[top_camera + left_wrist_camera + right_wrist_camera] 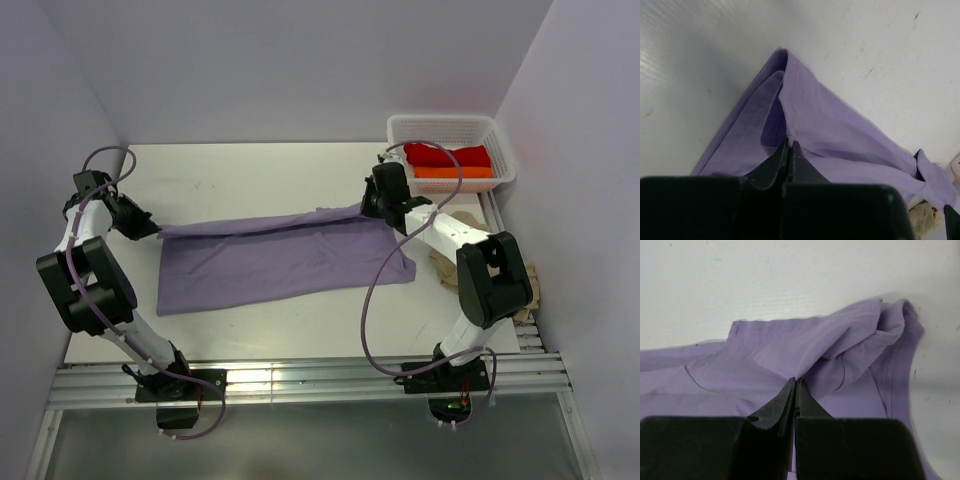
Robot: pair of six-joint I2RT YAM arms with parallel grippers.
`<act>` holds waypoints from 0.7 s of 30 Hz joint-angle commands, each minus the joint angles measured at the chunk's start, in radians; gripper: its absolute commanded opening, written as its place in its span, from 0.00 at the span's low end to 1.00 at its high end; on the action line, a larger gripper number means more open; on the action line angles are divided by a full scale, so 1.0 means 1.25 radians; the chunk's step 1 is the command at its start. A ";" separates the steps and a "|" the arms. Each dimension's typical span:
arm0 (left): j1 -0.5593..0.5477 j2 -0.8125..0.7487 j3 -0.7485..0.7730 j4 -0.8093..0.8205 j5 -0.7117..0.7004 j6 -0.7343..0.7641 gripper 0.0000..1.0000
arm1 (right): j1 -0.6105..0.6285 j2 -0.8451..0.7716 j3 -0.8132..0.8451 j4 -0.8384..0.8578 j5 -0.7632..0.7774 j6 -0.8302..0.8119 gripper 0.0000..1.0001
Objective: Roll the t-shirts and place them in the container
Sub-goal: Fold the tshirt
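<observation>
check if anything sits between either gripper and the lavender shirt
Nothing visible does. The left gripper and right gripper have their jaws shut on the soft light purple cloth t-shirt, one at each far corner.

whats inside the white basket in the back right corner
A red t-shirt and an orange t-shirt lie bundled side by side in the white basket. Anything beneath them, and the basket's floor, is covered from view.
</observation>
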 commanded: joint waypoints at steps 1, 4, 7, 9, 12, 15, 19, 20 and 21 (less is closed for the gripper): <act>0.005 -0.050 -0.026 -0.002 -0.011 0.024 0.00 | 0.007 -0.052 -0.032 0.033 0.032 0.013 0.00; 0.005 -0.061 -0.048 0.005 -0.015 0.026 0.00 | 0.007 -0.063 -0.058 0.039 0.037 0.016 0.00; 0.005 -0.067 -0.059 0.003 -0.020 0.031 0.00 | 0.009 -0.070 -0.070 0.035 0.042 0.022 0.00; 0.006 -0.070 -0.065 -0.001 -0.025 0.033 0.00 | 0.009 -0.079 -0.086 0.038 0.042 0.023 0.00; 0.006 -0.069 -0.076 -0.004 -0.041 0.038 0.00 | 0.011 -0.085 -0.110 0.041 0.045 0.034 0.00; 0.005 -0.063 -0.089 -0.008 -0.051 0.042 0.00 | 0.015 -0.084 -0.140 0.047 0.057 0.048 0.00; 0.005 -0.050 -0.100 -0.020 -0.064 0.046 0.00 | 0.021 -0.077 -0.200 0.067 0.061 0.068 0.00; 0.006 -0.045 -0.102 -0.024 -0.064 0.046 0.00 | 0.022 -0.074 -0.208 0.067 0.061 0.073 0.01; 0.006 -0.043 -0.109 -0.025 -0.065 0.047 0.01 | 0.025 -0.069 -0.211 0.067 0.062 0.081 0.02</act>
